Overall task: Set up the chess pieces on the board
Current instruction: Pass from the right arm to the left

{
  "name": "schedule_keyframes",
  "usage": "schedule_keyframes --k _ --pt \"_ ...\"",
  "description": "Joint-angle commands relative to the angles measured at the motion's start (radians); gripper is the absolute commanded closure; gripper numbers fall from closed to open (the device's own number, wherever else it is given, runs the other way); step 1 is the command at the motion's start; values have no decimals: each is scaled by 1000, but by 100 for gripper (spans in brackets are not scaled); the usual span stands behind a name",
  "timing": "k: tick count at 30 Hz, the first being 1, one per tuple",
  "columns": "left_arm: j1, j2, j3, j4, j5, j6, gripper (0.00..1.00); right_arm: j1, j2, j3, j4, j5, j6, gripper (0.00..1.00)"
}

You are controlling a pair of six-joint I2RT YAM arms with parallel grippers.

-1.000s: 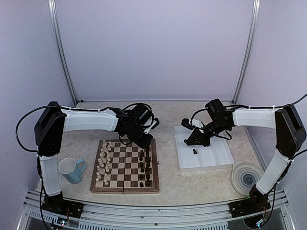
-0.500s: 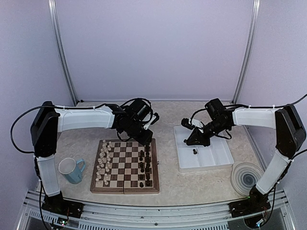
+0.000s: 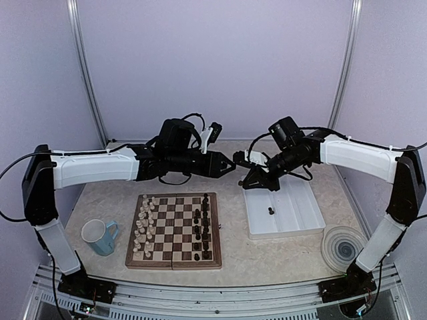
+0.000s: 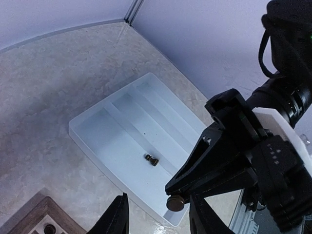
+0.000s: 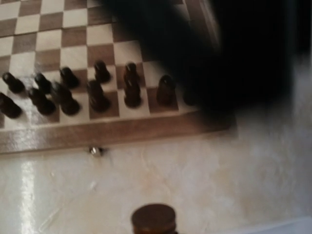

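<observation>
— How is the left gripper [image 4: 158, 210] found?
— Its fingers [image 4: 118, 217] are parted, and nothing is gripped between them. It is held in the air, above the gap between the board [image 3: 175, 221] and the white tray [image 4: 92, 141].
— And the right gripper [image 4: 179, 191]?
— It is clenched on a dark chess piece [image 4: 175, 202], whose round base is turned toward the open gap of the left gripper. No contact between that piece and the left fingers can be made out.
— What is seen beneath them?
— The tray is laid on the table [image 4: 58, 73], and one small dark piece [image 4: 151, 159] is seen lying in one of its channels.
— Where is the rest of the set?
— The board is placed near the tray, on its left. Dark pieces [image 3: 202, 230] are ranked along the board's right-hand columns, cream pieces [image 3: 143, 230] along its left. A blue mug [image 3: 99, 237] is stood just beside the board's left edge.
</observation>
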State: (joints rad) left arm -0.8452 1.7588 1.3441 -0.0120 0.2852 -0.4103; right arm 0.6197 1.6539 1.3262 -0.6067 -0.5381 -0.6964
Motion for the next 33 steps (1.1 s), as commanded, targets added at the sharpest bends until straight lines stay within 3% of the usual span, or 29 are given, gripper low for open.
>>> schedule_keyframes --k 1,11,18,29,33 --pt "-12 34 -9 112 103 -85 58 47 -25 36 -54 72 -17 91" --pt "-22 60 -36 98 148 -89 69 62 -13 86 -57 102 3 91" --pt "-26 68 -45 113 173 -97 67 62 -20 93 -57 105 9 91" --pt "-33 93 -30 126 203 -96 81 68 -37 82 -53 105 11 90" --pt "-32 93 -35 145 211 -82 84 69 -57 68 -54 104 9 81"
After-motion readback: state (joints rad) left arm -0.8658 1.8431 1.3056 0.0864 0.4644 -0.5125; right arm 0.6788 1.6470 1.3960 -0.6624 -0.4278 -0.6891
